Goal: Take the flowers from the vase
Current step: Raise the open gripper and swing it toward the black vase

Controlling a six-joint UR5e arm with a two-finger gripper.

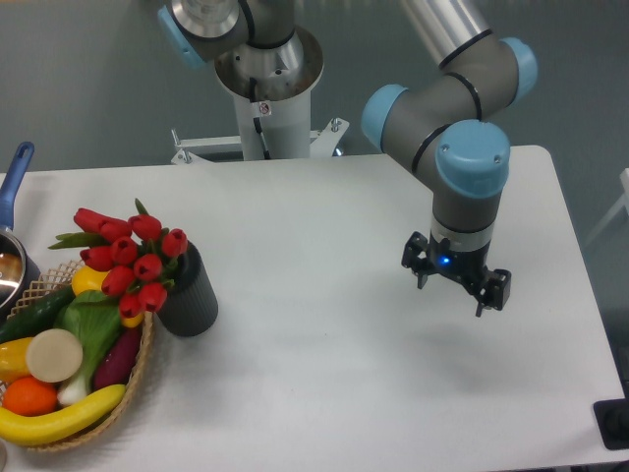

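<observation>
Flowers (126, 258), red tulip buds on green stems, sit in the dark ribbed vase (189, 293) at the left of my white table (324, 226), leaning out over the wicker basket (138, 369) beside it. The basket touches or nearly touches the vase and is packed with vegetables: a yellow banana shape, an orange, a green cucumber and a purple piece. At the far left edge I see a pot with a blue handle (18, 167). My gripper (455, 283) hangs above the right half of the table, well apart from the vase, with its fingers spread and nothing between them; a blue light glows on its wrist. Behind the table stands the arm's white pedestal against a plain grey-green floor.
</observation>
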